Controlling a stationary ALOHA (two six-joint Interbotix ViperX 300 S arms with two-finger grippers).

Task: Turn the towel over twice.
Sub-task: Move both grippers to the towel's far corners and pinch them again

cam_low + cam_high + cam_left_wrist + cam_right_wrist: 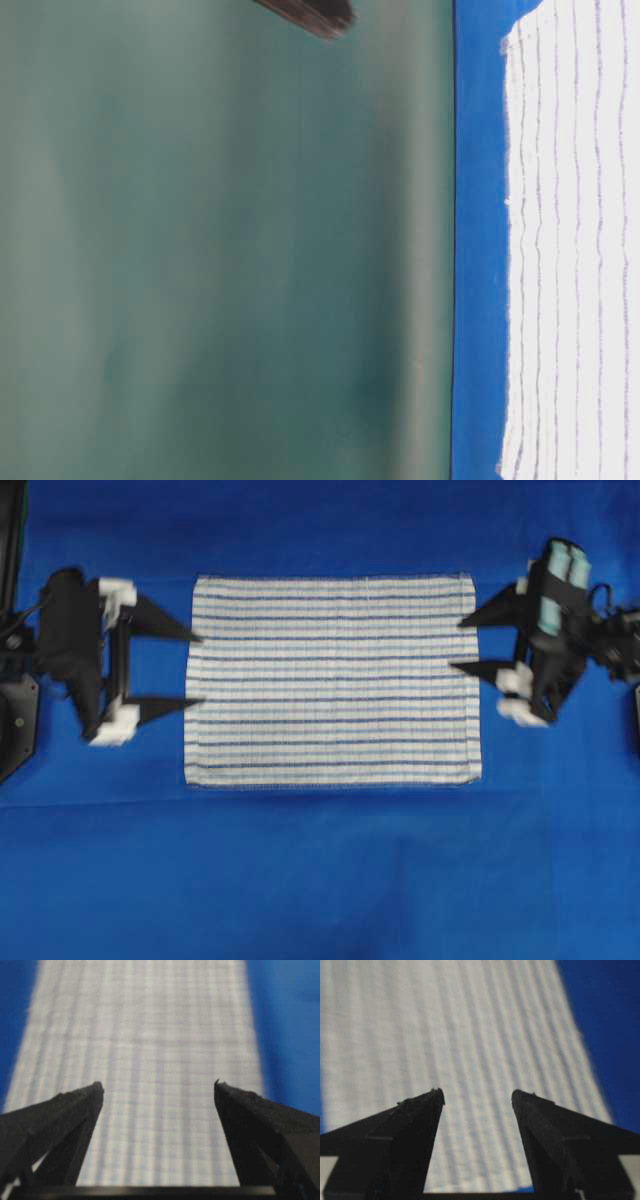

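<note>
The left gripper (pixel 200 670) stood spread wide at the towel's left edge, holding nothing. The towel (pixel 330 680) lay flat on the blue-covered tabletop (pixel 320 880). The right gripper (pixel 457 645) stood spread wide at its right edge, empty.

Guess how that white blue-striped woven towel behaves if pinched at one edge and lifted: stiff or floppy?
Probably floppy: the white blue-striped woven towel lies flat and thin on the blue table cover, so it should drape. Likely light. A push may bunch it rather than slide it.
</note>
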